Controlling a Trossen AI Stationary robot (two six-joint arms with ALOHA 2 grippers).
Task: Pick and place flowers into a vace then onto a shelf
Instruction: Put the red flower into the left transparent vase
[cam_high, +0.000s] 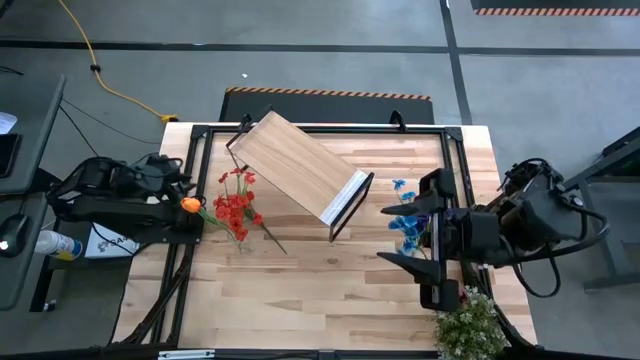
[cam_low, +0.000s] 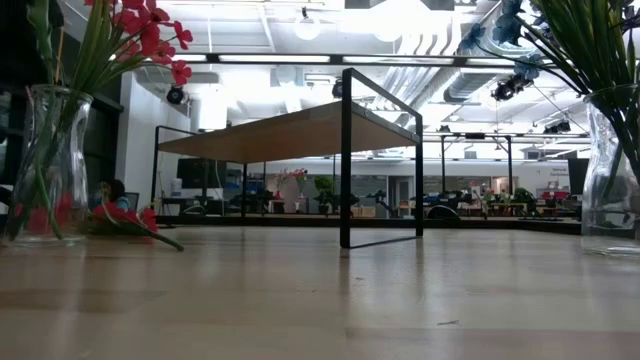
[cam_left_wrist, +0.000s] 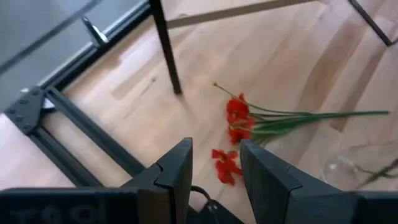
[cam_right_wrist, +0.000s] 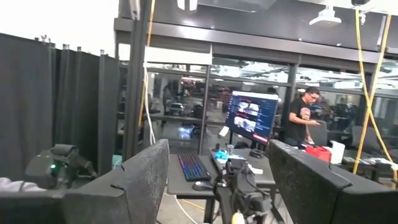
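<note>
One shelf (cam_high: 298, 166) mid-table, askew. Two vases: left vase (cam_low: 50, 160) holds red sprays (cam_high: 236, 205), more reds (cam_left_wrist: 237, 121) lying beside; right vase (cam_low: 612, 165) holds blue blooms (cam_high: 405, 222). Left gripper (cam_high: 190, 205) partly open, empty. Right gripper (cam_high: 415, 232) partly open, empty. Bushy plant (cam_high: 468, 325) at near-right corner.

No readable text, labels or numbers in any view. The monitor (cam_right_wrist: 250, 118) in the room shows content, too small to read.
</note>
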